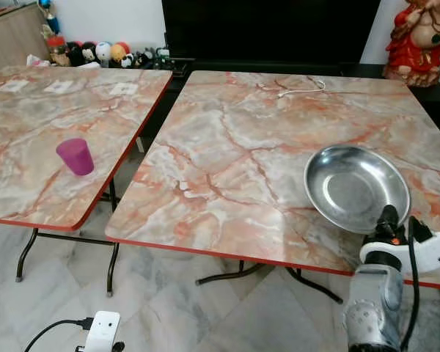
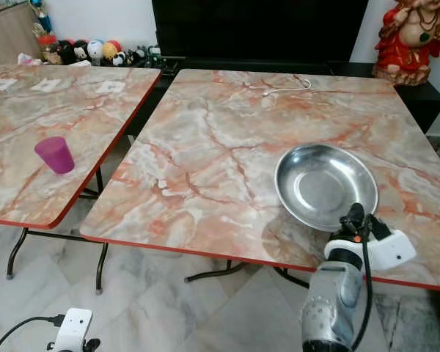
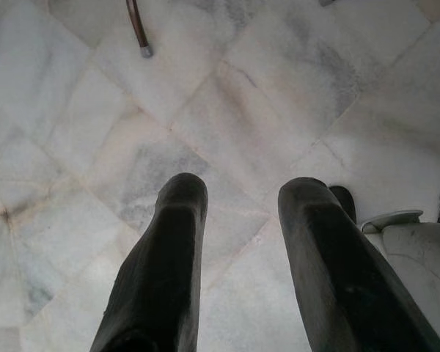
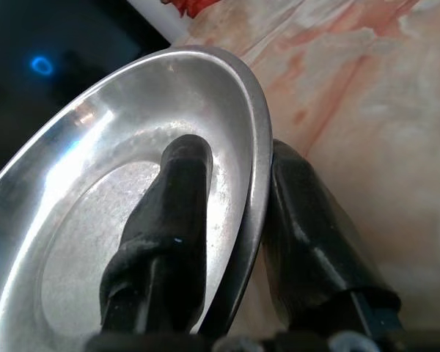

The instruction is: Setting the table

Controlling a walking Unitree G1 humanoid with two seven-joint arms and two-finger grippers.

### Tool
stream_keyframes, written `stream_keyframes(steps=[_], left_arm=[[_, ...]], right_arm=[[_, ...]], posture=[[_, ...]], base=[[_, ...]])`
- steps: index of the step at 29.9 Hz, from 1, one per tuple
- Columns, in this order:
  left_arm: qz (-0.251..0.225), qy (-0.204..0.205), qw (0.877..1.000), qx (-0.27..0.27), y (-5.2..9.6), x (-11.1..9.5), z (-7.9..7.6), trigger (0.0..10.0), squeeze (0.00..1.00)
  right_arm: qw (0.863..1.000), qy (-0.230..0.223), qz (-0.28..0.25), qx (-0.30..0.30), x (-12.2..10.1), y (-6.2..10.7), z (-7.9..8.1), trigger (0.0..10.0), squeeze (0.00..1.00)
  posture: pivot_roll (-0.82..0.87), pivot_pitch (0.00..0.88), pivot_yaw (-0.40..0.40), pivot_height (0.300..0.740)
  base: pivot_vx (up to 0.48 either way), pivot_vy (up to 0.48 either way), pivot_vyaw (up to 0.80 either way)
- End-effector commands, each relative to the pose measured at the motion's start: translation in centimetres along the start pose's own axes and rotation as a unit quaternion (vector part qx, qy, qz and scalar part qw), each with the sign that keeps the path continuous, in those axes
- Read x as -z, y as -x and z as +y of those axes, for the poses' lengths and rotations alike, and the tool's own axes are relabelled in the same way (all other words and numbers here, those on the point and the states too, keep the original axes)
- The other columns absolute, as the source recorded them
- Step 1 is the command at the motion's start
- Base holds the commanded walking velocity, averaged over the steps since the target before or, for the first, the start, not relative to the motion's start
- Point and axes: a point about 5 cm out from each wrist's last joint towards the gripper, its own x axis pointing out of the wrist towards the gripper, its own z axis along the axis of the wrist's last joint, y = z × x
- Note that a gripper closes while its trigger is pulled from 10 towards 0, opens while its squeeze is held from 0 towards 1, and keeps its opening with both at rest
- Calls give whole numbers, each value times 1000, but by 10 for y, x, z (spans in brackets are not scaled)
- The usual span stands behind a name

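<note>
A round steel plate (image 1: 352,183) is held up above the right marble table (image 1: 242,147), near its front right corner. My right gripper (image 1: 386,220) is shut on the plate's near rim; in the right wrist view one finger (image 4: 169,213) lies inside the plate (image 4: 95,205) and the other finger (image 4: 308,235) is under the rim. A purple cup (image 1: 75,156) stands upright on the left table (image 1: 29,125). My left gripper (image 3: 242,213) hangs open over the floor with nothing between its fingers.
A narrow gap separates the two tables. A white cable (image 1: 301,88) lies at the far side of the right table. A red statue (image 1: 422,37) and small toys (image 1: 95,53) line the back. A white camera (image 1: 103,330) with cord sits on my left gripper.
</note>
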Motion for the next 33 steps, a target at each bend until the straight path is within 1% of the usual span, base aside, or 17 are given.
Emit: stream_keyframes(steps=[1, 2, 6, 8, 11, 12, 13, 16, 18, 20, 23, 25, 27, 29, 33], left_arm=[[7, -2, 1000, -7, 1, 2, 5, 10000, 0], [7, -2, 1000, -7, 1, 3, 6, 10000, 0], [6, -1, 1000, -10, 2, 5, 8, 10000, 0], [8, -1, 1000, -14, 3, 7, 14, 10000, 0], [12, 1, 1000, -20, 5, 10, 24, 10000, 0], [12, 1, 1000, -20, 5, 10, 24, 10000, 0], [14, 3, 1000, -23, 7, 12, 30, 10000, 0], [17, 3, 999, -28, 9, 15, 40, 10000, 0], [17, 3, 999, -29, 10, 15, 42, 10000, 0], [17, 1, 1000, -24, 9, 16, 38, 10000, 0], [16, 0, 1000, -22, 9, 16, 35, 10000, 0], [15, 0, 1000, -21, 9, 16, 34, 10000, 0], [15, 0, 1000, -20, 9, 16, 33, 10000, 0], [16, -1, 1000, -19, 8, 16, 29, 10000, 0], [17, -1, 1000, -19, 7, 15, 28, 10000, 0]], right_arm=[[1000, 10, 9, 18, 3, -6, 1, 10000, 0], [999, 19, 13, 23, 5, -7, 1, 10000, 0], [999, 25, 12, 26, 8, -8, 3, 10000, 0], [998, 49, 11, 37, 9, -8, 0, 10000, 0], [997, 62, -2, 53, 6, -6, -5, 10000, 0], [997, 62, -2, 53, 6, -6, -5, 10000, 0], [995, 81, -15, 54, 3, -3, -7, 10000, 0], [991, 114, -27, 56, -2, 6, -11, 10000, 0], [990, 122, -31, 56, -2, 13, -12, 10000, 0], [992, 109, -11, 59, 5, 26, -17, 10000, 0], [992, 111, -2, 55, 9, 29, -19, 10000, 0], [993, 109, 4, 51, 11, 30, -19, 10000, 0], [994, 103, 11, 36, 15, 30, -14, 10000, 0], [995, 99, 18, 17, 16, 27, -7, 10000, 0], [995, 93, 30, 6, 19, 25, -2, 10000, 0]], posture=[[90, 24, 9, 740], [94, 24, 7, 740], [98, 26, 5, 740], [94, 29, 7, 740], [94, 29, 7, 740], [94, 29, 7, 740], [91, 36, 1, 740], [88, 35, -4, 740], [86, 36, -3, 740], [82, 38, -2, 740], [82, 38, -2, 740], [82, 38, -2, 740], [85, 35, -1, 740], [86, 35, -2, 740], [89, 34, -4, 740]], base=[[0, 0, 0], [0, 0, 0], [0, 0, 0], [0, 0, 0], [0, 0, 0], [0, 0, 0], [0, 0, 0], [0, 0, 0], [0, 0, 0], [0, 0, 0], [0, 0, 0], [0, 0, 0], [0, 0, 0], [0, 0, 0], [0, 0, 0]])
